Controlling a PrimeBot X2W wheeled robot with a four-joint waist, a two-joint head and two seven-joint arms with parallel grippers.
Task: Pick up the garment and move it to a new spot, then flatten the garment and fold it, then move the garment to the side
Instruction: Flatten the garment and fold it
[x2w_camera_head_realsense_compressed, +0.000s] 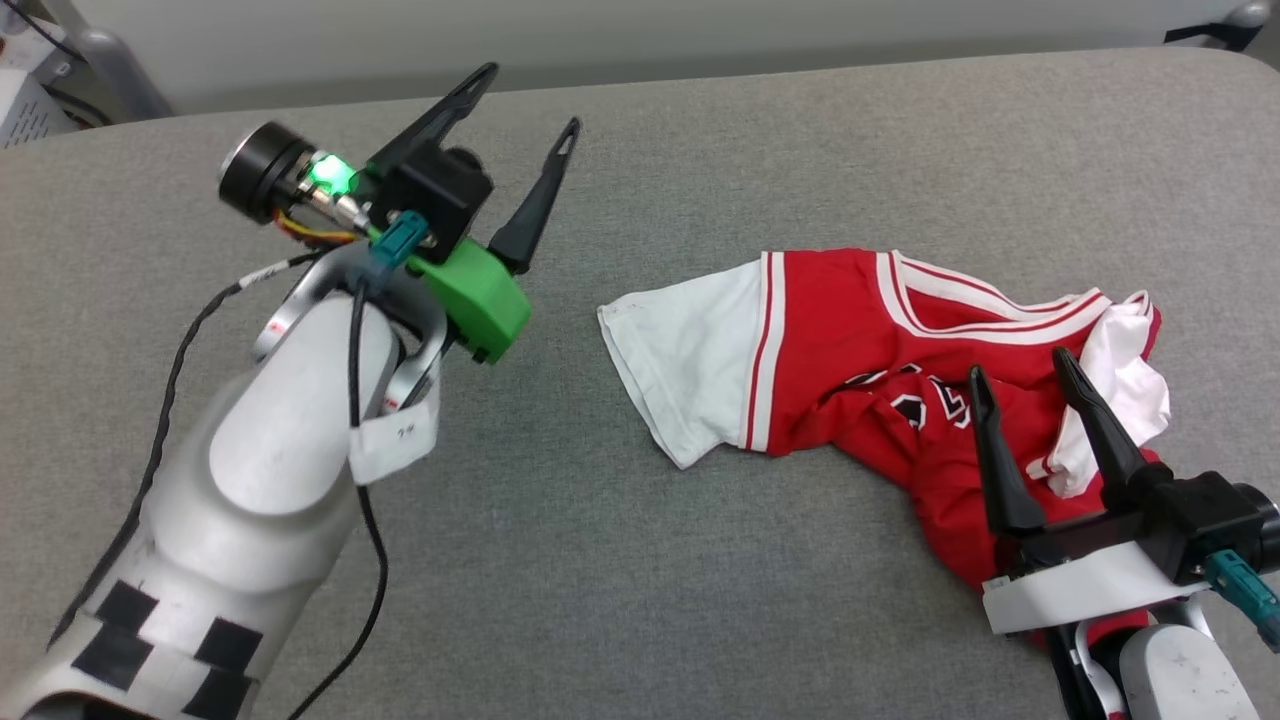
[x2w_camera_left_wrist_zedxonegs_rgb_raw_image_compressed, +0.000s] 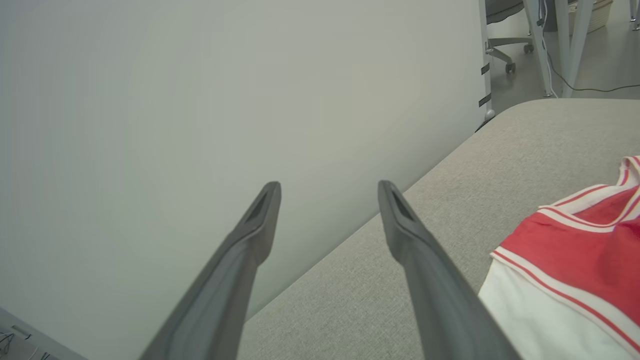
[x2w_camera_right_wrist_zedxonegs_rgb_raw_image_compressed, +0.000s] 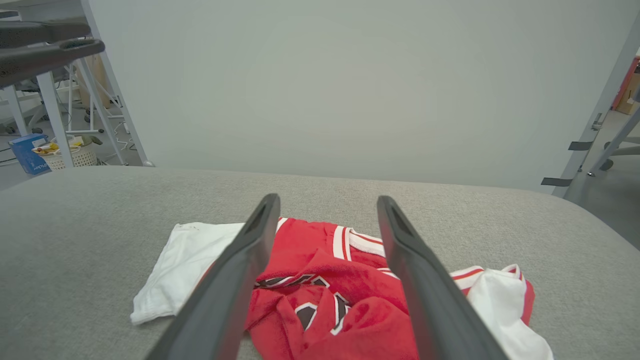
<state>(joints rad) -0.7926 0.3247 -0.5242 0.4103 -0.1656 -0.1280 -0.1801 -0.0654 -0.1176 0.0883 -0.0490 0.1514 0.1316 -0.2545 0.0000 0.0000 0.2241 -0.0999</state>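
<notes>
The garment (x2w_camera_head_realsense_compressed: 850, 340) lies crumpled on the right half of the grey table (x2w_camera_head_realsense_compressed: 620, 500), one white sleeve spread to the left, the other bunched at the right. Its red body with black print shows in the right wrist view (x2w_camera_right_wrist_zedxonegs_rgb_raw_image_compressed: 325, 280), and a sleeve and striped trim in the left wrist view (x2w_camera_left_wrist_zedxonegs_rgb_raw_image_compressed: 575, 265). My right gripper (x2w_camera_head_realsense_compressed: 1020, 365) hovers over the garment's near right part, open and empty; between its fingers (x2w_camera_right_wrist_zedxonegs_rgb_raw_image_compressed: 327, 200) the red cloth shows. My left gripper (x2w_camera_head_realsense_compressed: 530, 95) is raised over the table's left half, open and empty, well left of the garment (x2w_camera_left_wrist_zedxonegs_rgb_raw_image_compressed: 327, 185).
A pale wall panel (x2w_camera_right_wrist_zedxonegs_rgb_raw_image_compressed: 325, 75) stands behind the table's far edge. Table legs and a basket (x2w_camera_right_wrist_zedxonegs_rgb_raw_image_compressed: 65, 155) stand on the floor to the far left, a chair base (x2w_camera_left_wrist_zedxonegs_rgb_raw_image_compressed: 505, 55) beyond the table's corner. Bare grey cloth covers the table's left and middle.
</notes>
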